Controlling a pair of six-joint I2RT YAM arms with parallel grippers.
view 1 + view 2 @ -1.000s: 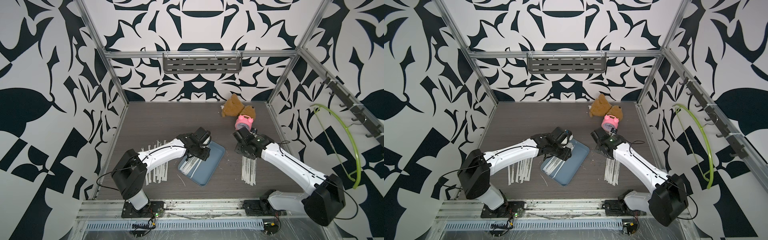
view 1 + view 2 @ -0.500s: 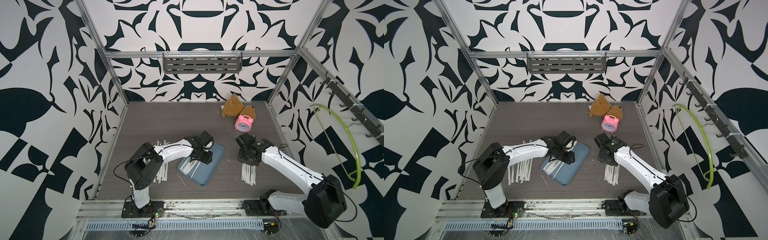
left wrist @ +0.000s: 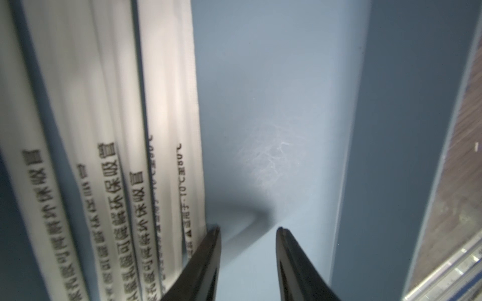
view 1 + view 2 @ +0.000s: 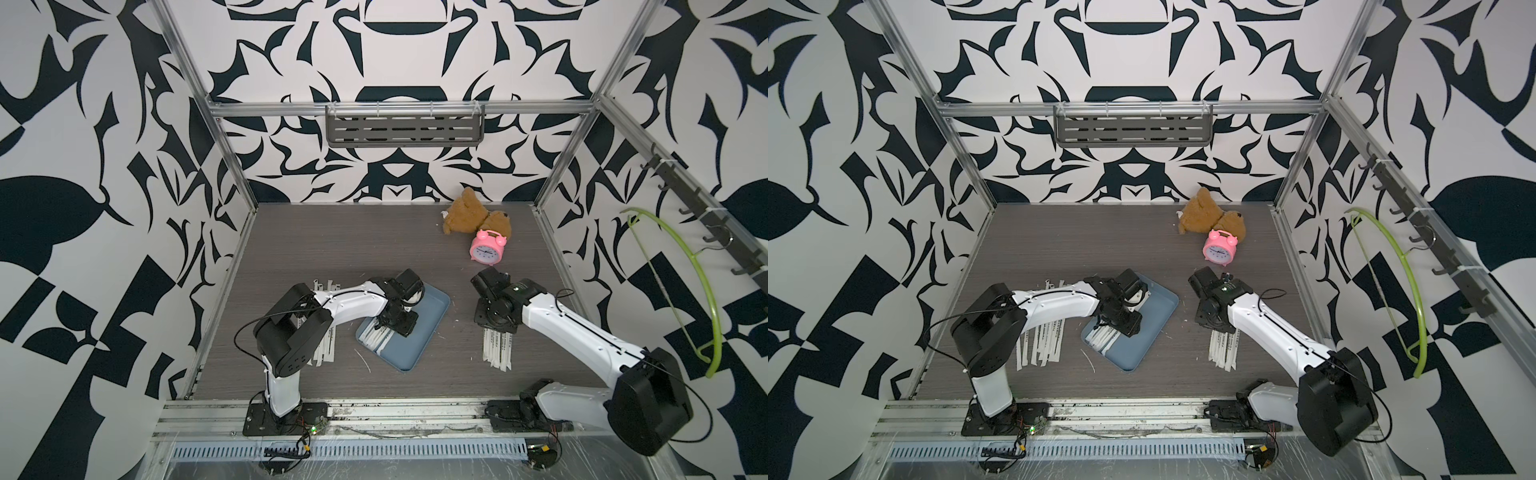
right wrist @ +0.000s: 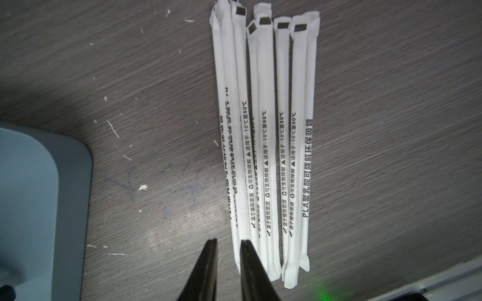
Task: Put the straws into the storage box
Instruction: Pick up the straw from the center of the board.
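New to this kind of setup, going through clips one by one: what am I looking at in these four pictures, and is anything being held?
A white left arm and right arm stand at the near edge of a grey table. The two wide pictures come from one camera pair overhead; the two close-ups come from cameras on the arms' wrists. The job is moving paper-wrapped straws into the blue tray. Some lie in it already; more lie on the table in a left row and a right row. The left fingers are open over the tray floor beside the stored straws, holding nothing. The right fingers stand slightly apart at the end of the outermost straw, which lies flat, so no grip is evident. A teddy bear and pink alarm clock sit at the back.
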